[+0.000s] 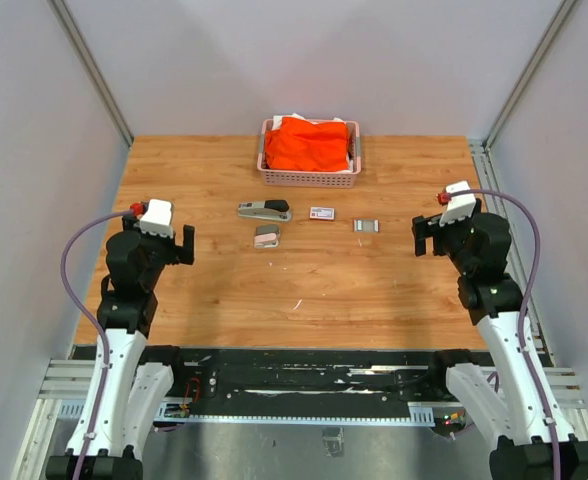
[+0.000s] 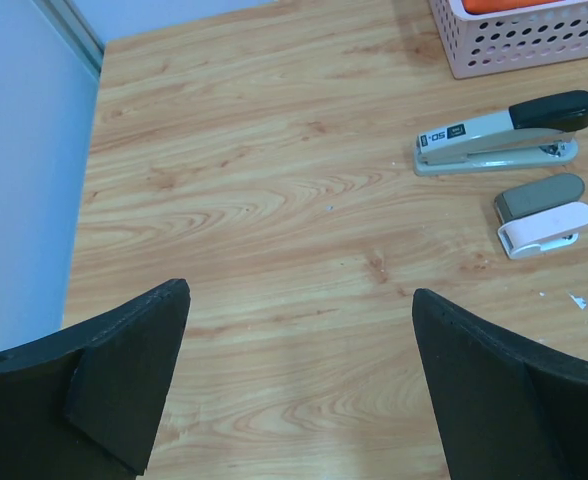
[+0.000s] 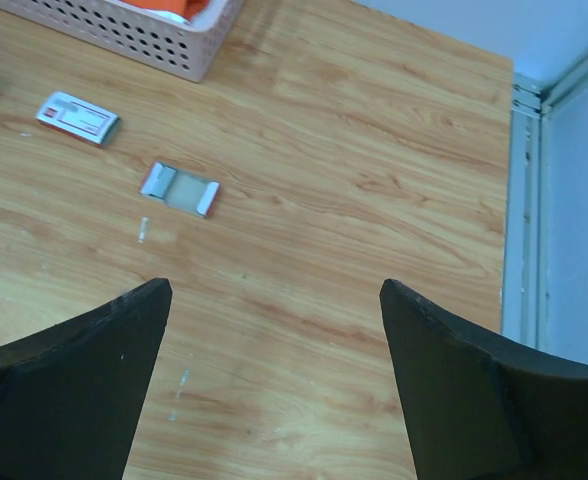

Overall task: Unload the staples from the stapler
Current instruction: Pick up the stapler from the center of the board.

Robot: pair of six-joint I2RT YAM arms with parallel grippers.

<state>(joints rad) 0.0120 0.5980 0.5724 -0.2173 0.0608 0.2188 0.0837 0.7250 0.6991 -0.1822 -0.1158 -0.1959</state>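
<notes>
Grey stapler (image 2: 494, 135) is marked "50"; the white box (image 3: 77, 117) bears an unreadable red label; left gripper (image 2: 299, 298) and right gripper (image 3: 274, 290) are spread wide, empty.

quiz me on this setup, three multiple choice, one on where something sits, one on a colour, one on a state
1. Where is the pink stapler?
A. against the left wall
B. just on the near side of the grey stapler
C. at the right edge

2. The cloth in the basket is:
A. blue
B. orange
C. green

3. The left gripper and right gripper are:
A. shut on a stapler
B. one open, one shut
C. both open, empty

Answers: B, it lies right beside the grey one; B, bright orange; C, both wrist views show spread fingers with nothing between.
</notes>
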